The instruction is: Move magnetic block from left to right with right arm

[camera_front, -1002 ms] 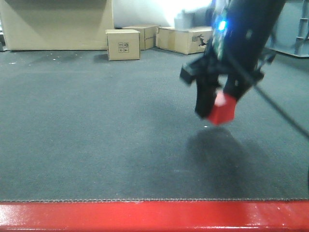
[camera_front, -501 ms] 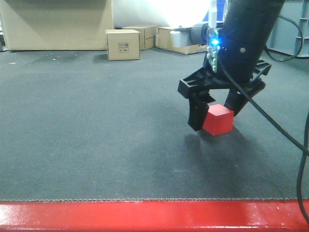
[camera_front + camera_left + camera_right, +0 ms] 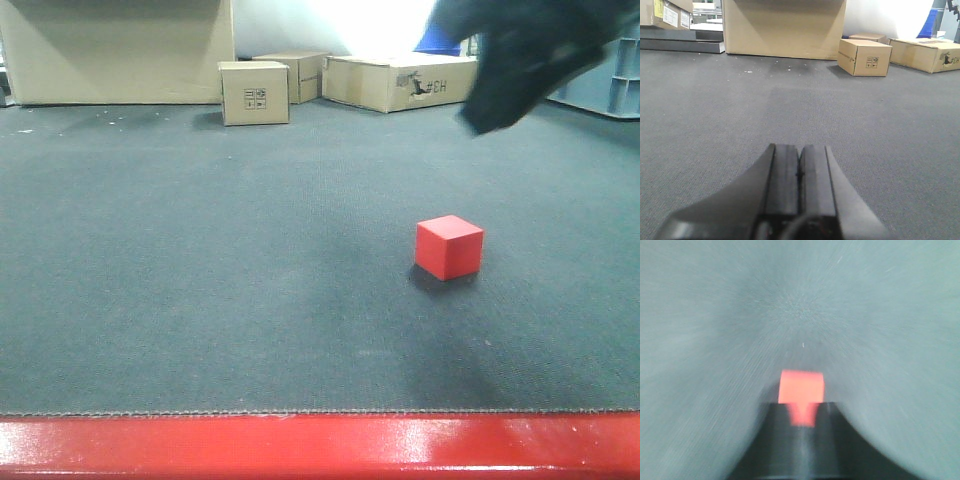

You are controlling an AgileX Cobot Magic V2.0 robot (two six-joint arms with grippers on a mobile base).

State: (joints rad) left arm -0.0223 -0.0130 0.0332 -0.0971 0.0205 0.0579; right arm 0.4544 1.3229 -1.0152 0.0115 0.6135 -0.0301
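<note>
- A dark grey carpet (image 3: 200, 300) is edged in front by a red strip (image 3: 320, 447).
- Cardboard boxes (image 3: 255, 92) are seen far behind.
- The right gripper (image 3: 520, 60), blurred, is raised above; its opening cannot be told.
- The left gripper (image 3: 800, 172) is pressed closed, empty.
- The magnetic block (image 3: 449, 247) is set alone on the carpet, unobstructed.

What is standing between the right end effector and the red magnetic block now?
Nothing visible. The magnetic block sits alone on the dark mat, and the right end effector is blurred above it, apart from it. The cardboard boxes stand far behind, out of the way.
</note>
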